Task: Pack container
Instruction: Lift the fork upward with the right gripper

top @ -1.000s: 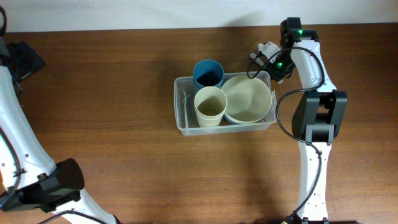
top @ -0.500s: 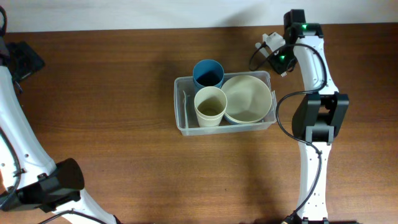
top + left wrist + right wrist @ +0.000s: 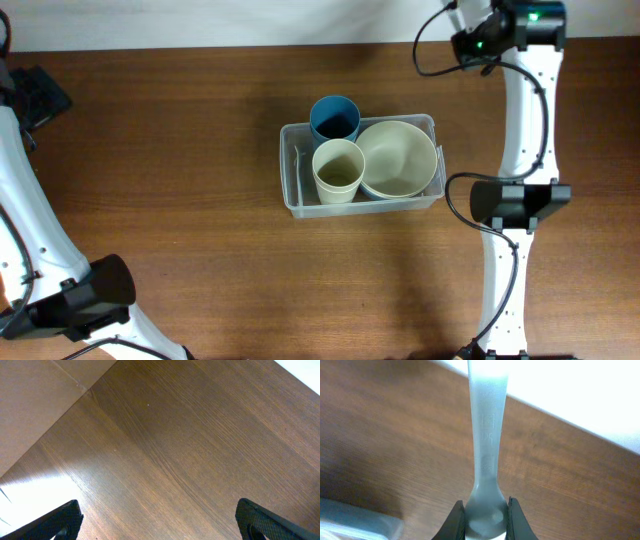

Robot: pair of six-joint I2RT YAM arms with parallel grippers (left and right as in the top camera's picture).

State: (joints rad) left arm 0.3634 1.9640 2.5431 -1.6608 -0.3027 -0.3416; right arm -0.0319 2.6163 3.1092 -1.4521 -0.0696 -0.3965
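Two dark fingers of my right claw [image 3: 485, 521] are pinched on the rounded end of a pale, frosted plastic utensil [image 3: 487, 435]. Its long flat handle runs straight away from the wrist camera. There are raised marks moulded into the handle, but they are too blurred for me to read. From overhead, this claw hangs over the table's far edge, toward the far right corner.

My left claw [image 3: 160, 524] is spread wide. Only its two black tips show, at the bottom corners of the left wrist view, with bare wood between them.

The container [image 3: 290, 172] sits near the middle of the table [image 3: 180, 190], a little toward the far edge and well apart from both claws. It is a clear rectangular bin with rounded corners and a rim. A round blue cup [image 3: 335, 118] stands at its far wall, a cream cup [image 3: 338, 170] just in front of that, and a wide cream bowl [image 3: 398, 158] fills the right half.

The table is dark brown with a fine straight grain and a soft glare patch in the left wrist view. A white surface lies beyond the far edge.
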